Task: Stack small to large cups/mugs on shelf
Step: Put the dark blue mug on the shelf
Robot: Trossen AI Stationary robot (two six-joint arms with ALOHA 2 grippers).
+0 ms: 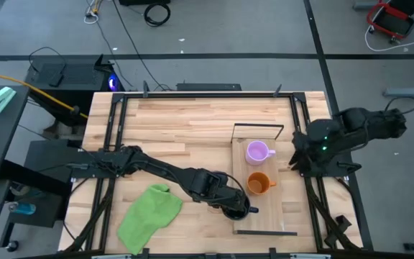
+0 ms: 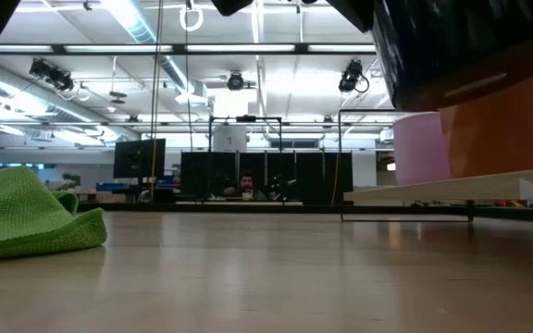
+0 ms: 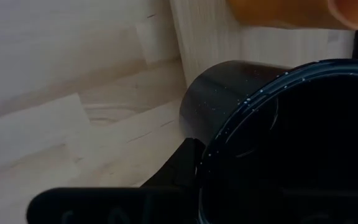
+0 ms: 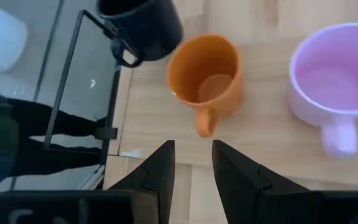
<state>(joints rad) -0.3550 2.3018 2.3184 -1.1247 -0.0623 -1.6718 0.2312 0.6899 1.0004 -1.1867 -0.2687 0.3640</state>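
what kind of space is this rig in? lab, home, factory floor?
Most likely a robotics lab or open workshop. The low view shows a large hall with strip ceiling lights, a monitor and a seated person; the high view shows loose cables on a grey floor.

the high view looks straight down on the whole bench (image 1: 192, 122) from far above. the low view sits at bench height and faces level across it into the room, very near the shelf (image 2: 452, 190). the left wrist view is extremely close to the black mug (image 3: 272, 143). the right wrist view looks down past its own end effector (image 4: 191, 163) at the orange mug (image 4: 207, 74) and the purple mug (image 4: 334, 74), which the high view also shows.
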